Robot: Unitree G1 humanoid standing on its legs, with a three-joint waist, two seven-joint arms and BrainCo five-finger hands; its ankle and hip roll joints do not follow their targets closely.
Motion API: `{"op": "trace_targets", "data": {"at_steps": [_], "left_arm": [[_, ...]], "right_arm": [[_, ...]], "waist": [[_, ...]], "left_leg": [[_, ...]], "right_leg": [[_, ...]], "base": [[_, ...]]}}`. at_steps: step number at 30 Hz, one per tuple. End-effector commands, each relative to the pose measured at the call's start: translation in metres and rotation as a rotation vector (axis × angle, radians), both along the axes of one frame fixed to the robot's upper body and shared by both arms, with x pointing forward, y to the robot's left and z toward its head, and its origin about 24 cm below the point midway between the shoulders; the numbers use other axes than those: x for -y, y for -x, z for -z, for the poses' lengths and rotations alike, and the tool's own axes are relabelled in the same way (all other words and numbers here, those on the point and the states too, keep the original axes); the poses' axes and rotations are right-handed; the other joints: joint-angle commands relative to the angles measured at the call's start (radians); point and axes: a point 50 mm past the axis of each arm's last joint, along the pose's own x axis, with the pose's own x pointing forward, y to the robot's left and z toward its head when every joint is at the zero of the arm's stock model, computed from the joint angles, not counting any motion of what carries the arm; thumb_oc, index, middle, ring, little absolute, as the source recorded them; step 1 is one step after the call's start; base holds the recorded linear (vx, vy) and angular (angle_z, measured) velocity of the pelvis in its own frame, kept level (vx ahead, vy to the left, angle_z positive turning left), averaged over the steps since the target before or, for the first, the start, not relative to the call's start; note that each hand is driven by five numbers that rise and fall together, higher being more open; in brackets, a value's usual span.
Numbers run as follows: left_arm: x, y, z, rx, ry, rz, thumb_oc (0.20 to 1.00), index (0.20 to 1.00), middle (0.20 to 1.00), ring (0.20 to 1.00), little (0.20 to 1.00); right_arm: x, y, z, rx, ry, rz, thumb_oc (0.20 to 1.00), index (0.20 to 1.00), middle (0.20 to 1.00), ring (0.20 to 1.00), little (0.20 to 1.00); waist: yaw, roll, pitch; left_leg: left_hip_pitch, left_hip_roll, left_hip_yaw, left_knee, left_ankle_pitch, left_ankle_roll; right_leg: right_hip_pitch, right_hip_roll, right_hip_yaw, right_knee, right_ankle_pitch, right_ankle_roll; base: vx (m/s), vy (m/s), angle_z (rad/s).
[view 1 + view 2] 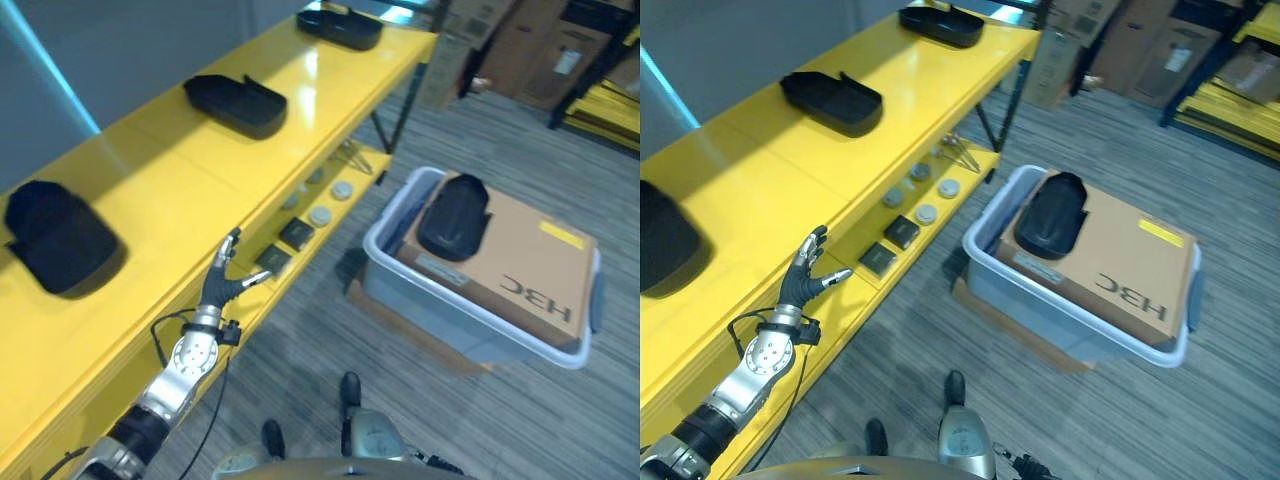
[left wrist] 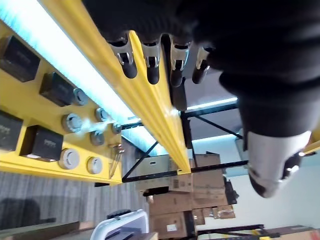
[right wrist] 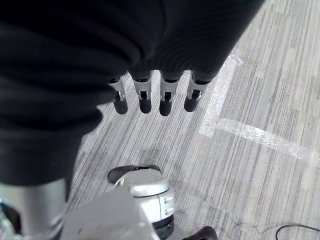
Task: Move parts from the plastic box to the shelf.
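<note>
One glossy black part (image 1: pixel 453 215), atop cardboard box (image 1: pixel 530 270)

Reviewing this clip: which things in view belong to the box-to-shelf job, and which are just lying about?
Job:
black part on the cardboard box in the plastic box
three black parts on the yellow shelf
left hand, open, empty, at the shelf's edge

Lying about:
round discs and small black boxes on the lower shelf
stacked cartons

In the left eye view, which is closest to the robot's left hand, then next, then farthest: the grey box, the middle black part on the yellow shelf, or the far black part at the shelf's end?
From the left hand:
1. Middle part, on the shelf top.
2. Grey box, on the floor to the right; nearly a tie with the middle part.
3. Far part, at the shelf's end.
</note>
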Motion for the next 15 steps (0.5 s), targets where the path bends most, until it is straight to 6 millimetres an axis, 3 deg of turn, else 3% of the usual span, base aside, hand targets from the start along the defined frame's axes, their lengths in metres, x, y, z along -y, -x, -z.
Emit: {"op": "trace_targets", "data": {"at_steps": [1,4,5,6,7,8,10,11,13,15], "left_arm": [[-0.011,-0.004,0.002,-0.007,0.041,-0.133,1.000,1.000,1.000,1.000,1.000],[-0.021,0.001,0.029,-0.116,0.047,-0.251,1.000,1.000,1.000,1.000,1.000],[-0.027,0.006,0.047,-0.197,0.061,-0.310,1.000,1.000,1.000,1.000,1.000],[-0.029,0.009,0.054,-0.225,0.062,-0.336,1.000,1.000,1.000,1.000,1.000],[-0.032,0.013,0.063,-0.275,0.051,-0.356,1.000,1.000,1.000,1.000,1.000],[-0.038,0.022,0.080,-0.361,0.032,-0.380,1.000,1.000,1.000,1.000,1.000],[-0.044,0.031,0.094,-0.442,0.043,-0.407,1.000,1.000,1.000,1.000,1.000],[-0.051,0.040,0.105,-0.522,0.060,-0.442,1.000,1.000,1.000,1.000,1.000],[-0.056,0.053,0.116,-0.589,0.075,-0.482,1.000,1.000,1.000,1.000,1.000],[-0.067,0.083,0.134,-0.699,0.082,-0.543,1.000,1.000,1.000,1.000,1.000]], "right_arm": [[0.001,0.013,0.002,-0.055,-0.006,-0.097,1.000,1.000,1.000,1.000,1.000],[-0.001,0.017,0.003,-0.049,-0.024,-0.113,1.000,1.000,1.000,1.000,1.000],[0.001,0.013,0.002,-0.033,-0.025,-0.108,1.000,1.000,1.000,1.000,1.000],[0.003,0.011,0.001,-0.022,-0.023,-0.101,1.000,1.000,1.000,1.000,1.000],[0.006,0.007,-0.001,-0.008,-0.017,-0.096,1.000,1.000,1.000,1.000,1.000],[0.015,-0.001,-0.005,0.031,-0.008,-0.085,1.000,1.000,1.000,1.000,1.000],[0.023,-0.009,-0.009,0.063,-0.003,-0.092,1.000,1.000,1.000,1.000,1.000],[0.030,-0.018,-0.014,0.108,0.024,-0.125,1.000,1.000,1.000,1.000,1.000],[0.036,-0.028,-0.019,0.157,0.061,-0.153,1.000,1.000,1.000,1.000,1.000],[0.039,-0.051,-0.030,0.268,0.107,-0.182,1.000,1.000,1.000,1.000,1.000]], "waist": [[-0.014,-0.019,-0.013],[-0.039,-0.016,-0.016],[-0.049,-0.009,-0.010],[-0.053,-0.009,-0.008],[-0.055,-0.009,-0.004],[-0.050,-0.016,0.009],[-0.045,-0.016,0.022],[-0.040,-0.029,0.030],[-0.032,-0.029,0.034],[-0.005,-0.024,0.034]], "left_leg": [[-0.015,-0.023,0.019,0.065,-0.130,0.004],[-0.028,0.003,0.038,0.113,-0.138,-0.004],[-0.035,0.026,0.029,0.190,-0.182,-0.014],[-0.039,0.034,0.032,0.227,-0.191,-0.019],[-0.052,0.051,0.033,0.288,-0.179,-0.034],[-0.117,0.086,0.007,0.472,-0.111,-0.073],[-0.203,0.115,-0.034,0.623,-0.060,-0.100],[-0.263,0.119,-0.047,0.664,-0.013,-0.094],[-0.280,0.105,-0.059,0.625,-0.010,-0.091],[-0.267,0.056,-0.099,0.385,0.019,-0.089]], "right_leg": [[0.075,0.022,0.041,-0.076,-0.002,-0.018],[0.086,0.040,0.064,-0.079,-0.032,-0.051],[0.098,0.045,0.075,-0.070,-0.055,-0.060],[0.098,0.046,0.073,-0.068,-0.058,-0.070],[0.102,0.050,0.070,-0.069,-0.062,-0.085],[0.118,0.062,0.073,-0.076,-0.072,-0.118],[0.138,0.081,0.083,-0.086,-0.080,-0.144],[0.141,0.080,0.091,-0.091,-0.074,-0.161],[0.156,0.085,0.107,-0.095,-0.080,-0.158],[0.193,0.092,0.141,-0.120,-0.081,-0.137]], "base": [[0.11,-0.162,-1.08],[0.16,-0.207,-0.32],[0.22,-0.202,-0.28],[0.20,-0.163,-0.25],[0.13,-0.227,-0.09],[0.14,-0.237,-0.12],[0.11,-0.196,-0.35],[0.10,-0.091,-0.42],[0.17,0.067,-0.39],[0.34,0.263,-0.42]]}}
